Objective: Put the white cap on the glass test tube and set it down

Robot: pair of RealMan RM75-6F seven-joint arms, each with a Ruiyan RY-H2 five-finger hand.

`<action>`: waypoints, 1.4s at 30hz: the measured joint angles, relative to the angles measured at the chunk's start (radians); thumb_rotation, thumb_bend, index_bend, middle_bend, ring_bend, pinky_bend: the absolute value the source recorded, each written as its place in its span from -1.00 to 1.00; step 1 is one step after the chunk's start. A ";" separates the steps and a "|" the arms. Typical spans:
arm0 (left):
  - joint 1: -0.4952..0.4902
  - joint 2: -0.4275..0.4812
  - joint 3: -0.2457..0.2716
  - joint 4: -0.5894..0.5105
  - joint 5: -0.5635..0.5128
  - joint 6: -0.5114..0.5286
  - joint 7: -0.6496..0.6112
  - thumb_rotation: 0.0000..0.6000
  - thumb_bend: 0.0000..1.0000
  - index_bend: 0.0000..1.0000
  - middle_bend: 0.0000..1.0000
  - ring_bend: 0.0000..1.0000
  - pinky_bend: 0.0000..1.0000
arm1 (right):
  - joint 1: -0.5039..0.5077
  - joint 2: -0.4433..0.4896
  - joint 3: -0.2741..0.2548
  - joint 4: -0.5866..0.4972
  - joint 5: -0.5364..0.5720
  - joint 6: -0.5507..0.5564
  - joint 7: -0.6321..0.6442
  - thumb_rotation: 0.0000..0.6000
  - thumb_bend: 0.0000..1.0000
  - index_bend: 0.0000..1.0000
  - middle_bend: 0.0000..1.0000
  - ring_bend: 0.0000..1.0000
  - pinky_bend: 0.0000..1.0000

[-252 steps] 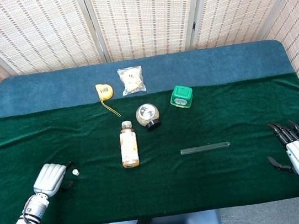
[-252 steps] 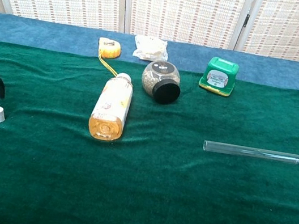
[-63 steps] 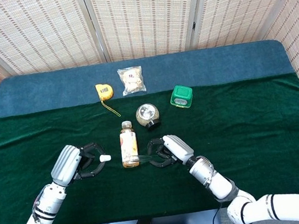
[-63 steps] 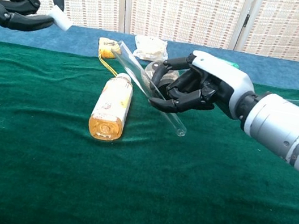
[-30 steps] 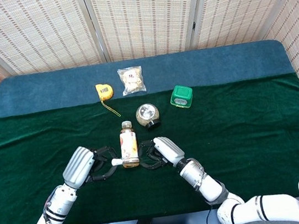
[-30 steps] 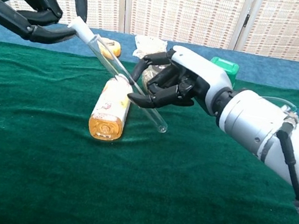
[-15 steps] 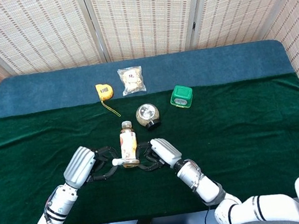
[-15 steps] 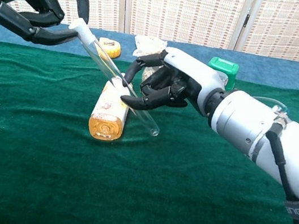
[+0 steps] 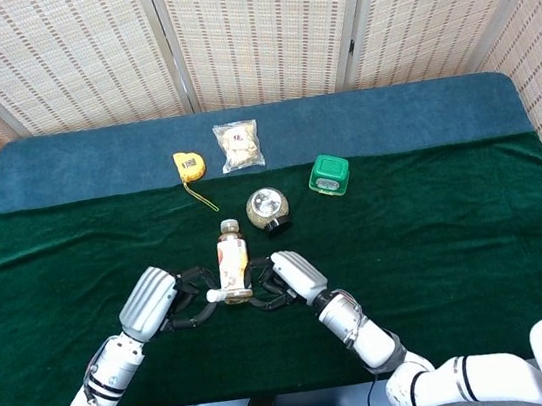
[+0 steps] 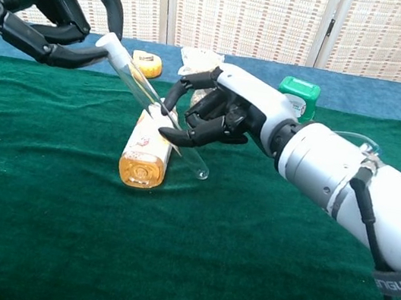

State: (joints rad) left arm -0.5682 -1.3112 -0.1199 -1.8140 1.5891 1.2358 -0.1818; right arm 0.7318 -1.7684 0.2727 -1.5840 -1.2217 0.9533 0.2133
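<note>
My right hand (image 10: 225,116) (image 9: 286,276) grips the glass test tube (image 10: 166,117) in mid-air, slanted above the table, its closed round end low at the right. The white cap (image 10: 108,45) (image 9: 214,295) sits at the tube's upper open end, pinched by my left hand (image 10: 50,13) (image 9: 163,299). Both hands hover just in front of the lying juice bottle. From the head view the tube itself is mostly hidden between the two hands.
A yellow juice bottle (image 10: 145,148) (image 9: 233,263) lies on the green cloth (image 10: 243,265) right under the hands. Behind it are a round glass jar (image 9: 268,209), a green box (image 9: 329,175), a yellow tape measure (image 9: 187,166) and a small plastic bag (image 9: 239,146).
The hands have closed in over the last seconds; the cap met the tube's open end about a second ago. Since half a second ago both hands and the tube shifted slightly, cap staying on the end.
</note>
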 measured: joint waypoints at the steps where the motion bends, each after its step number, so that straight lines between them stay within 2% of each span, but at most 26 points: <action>1: -0.001 -0.001 0.000 0.000 -0.001 -0.001 0.000 1.00 0.13 0.25 1.00 0.78 0.67 | 0.000 -0.001 0.000 0.000 0.000 0.000 -0.001 1.00 0.47 0.61 0.93 1.00 1.00; 12: -0.003 -0.013 0.002 0.009 -0.003 0.002 0.005 1.00 0.13 0.24 1.00 0.78 0.67 | 0.002 -0.011 0.001 0.002 -0.001 0.005 -0.003 1.00 0.47 0.61 0.93 1.00 1.00; 14: -0.002 -0.013 0.003 0.010 -0.003 0.002 0.007 1.00 0.12 0.17 1.00 0.76 0.67 | 0.000 -0.009 0.000 0.001 -0.001 0.007 -0.006 1.00 0.47 0.61 0.93 1.00 1.00; 16: -0.001 -0.009 0.004 0.009 -0.006 0.001 0.013 1.00 0.10 0.00 0.99 0.68 0.67 | -0.002 -0.004 0.000 -0.002 0.000 0.008 -0.008 1.00 0.47 0.61 0.93 1.00 1.00; 19: 0.001 0.003 0.008 0.003 -0.010 -0.003 0.018 1.00 -0.02 -0.35 0.73 0.37 0.63 | -0.006 0.007 -0.003 -0.009 0.000 0.012 -0.019 1.00 0.47 0.61 0.93 1.00 1.00; 21: 0.003 0.015 0.010 -0.001 -0.013 -0.006 0.018 1.00 -0.10 -0.53 0.40 0.11 0.51 | -0.009 0.021 -0.007 -0.017 0.000 0.013 -0.036 1.00 0.47 0.61 0.93 1.00 1.00; 24: 0.008 0.035 0.014 -0.006 -0.020 -0.009 0.013 1.00 -0.12 -0.62 0.09 -0.16 0.27 | -0.016 0.054 -0.017 -0.032 0.002 0.017 -0.071 1.00 0.47 0.61 0.93 1.00 1.00; 26: 0.013 0.047 0.017 -0.006 -0.023 -0.010 0.008 1.00 -0.13 -0.64 -0.01 -0.26 0.13 | -0.022 0.080 -0.025 -0.043 0.003 0.019 -0.096 1.00 0.47 0.61 0.93 1.00 1.00; 36: 0.050 0.088 0.032 0.050 -0.067 -0.001 0.011 1.00 -0.13 -0.64 -0.13 -0.42 -0.17 | -0.066 0.251 -0.119 -0.073 0.003 0.018 -0.263 1.00 0.47 0.61 0.93 1.00 1.00; 42: 0.077 0.088 0.030 0.085 -0.101 0.016 0.018 1.00 -0.13 -0.63 -0.14 -0.44 -0.25 | -0.085 0.260 -0.156 0.006 -0.004 0.009 -0.271 1.00 0.47 0.61 0.93 1.00 1.00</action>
State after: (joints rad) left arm -0.4910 -1.2234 -0.0898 -1.7287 1.4876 1.2519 -0.1640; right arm 0.6466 -1.5079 0.1172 -1.5784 -1.2256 0.9626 -0.0579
